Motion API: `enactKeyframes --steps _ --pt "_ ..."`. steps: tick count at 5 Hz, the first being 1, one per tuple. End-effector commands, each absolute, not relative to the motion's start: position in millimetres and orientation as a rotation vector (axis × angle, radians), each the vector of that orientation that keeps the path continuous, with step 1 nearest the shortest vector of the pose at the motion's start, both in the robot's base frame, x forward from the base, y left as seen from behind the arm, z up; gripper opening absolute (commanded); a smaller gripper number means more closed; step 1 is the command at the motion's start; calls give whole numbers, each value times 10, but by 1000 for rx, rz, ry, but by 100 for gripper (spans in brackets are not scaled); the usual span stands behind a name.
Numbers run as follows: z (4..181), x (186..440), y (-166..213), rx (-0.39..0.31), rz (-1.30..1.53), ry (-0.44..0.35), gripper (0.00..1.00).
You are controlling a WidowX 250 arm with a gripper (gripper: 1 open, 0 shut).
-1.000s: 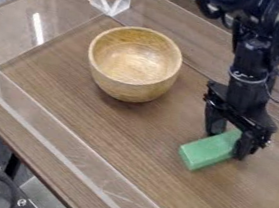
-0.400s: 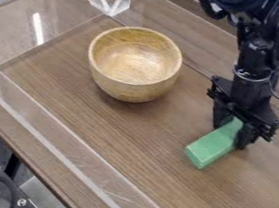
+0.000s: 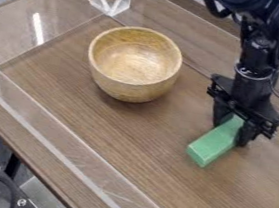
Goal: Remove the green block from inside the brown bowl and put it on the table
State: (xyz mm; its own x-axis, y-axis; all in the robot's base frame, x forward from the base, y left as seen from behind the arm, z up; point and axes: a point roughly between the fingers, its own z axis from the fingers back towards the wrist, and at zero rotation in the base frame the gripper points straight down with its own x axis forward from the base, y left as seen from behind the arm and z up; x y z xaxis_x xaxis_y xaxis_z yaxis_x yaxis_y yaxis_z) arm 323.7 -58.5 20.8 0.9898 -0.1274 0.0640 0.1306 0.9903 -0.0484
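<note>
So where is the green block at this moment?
The green block is held in the gripper, outside and to the right of the brown bowl in the camera view, its far end at the gripper.

The round light-tan wooden bowl (image 3: 135, 63) stands on the large brown wood-grain table (image 3: 60, 112), left of centre and toward the far side. The long flat green block (image 3: 214, 145) is held in the gripper to the bowl's right and nearer, well apart from it. The black gripper (image 3: 240, 134) points down over the block's far end, holding it.
</note>
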Motion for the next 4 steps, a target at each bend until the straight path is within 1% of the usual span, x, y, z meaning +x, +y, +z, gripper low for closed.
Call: enactKeyframes --steps 1,3,4 --pt "228 3268 -418 -38 -58 -52 0" --pt "206 3298 -422 0 -109 -50 0" --pt "206 3247 -411 10 -91 -10 0"
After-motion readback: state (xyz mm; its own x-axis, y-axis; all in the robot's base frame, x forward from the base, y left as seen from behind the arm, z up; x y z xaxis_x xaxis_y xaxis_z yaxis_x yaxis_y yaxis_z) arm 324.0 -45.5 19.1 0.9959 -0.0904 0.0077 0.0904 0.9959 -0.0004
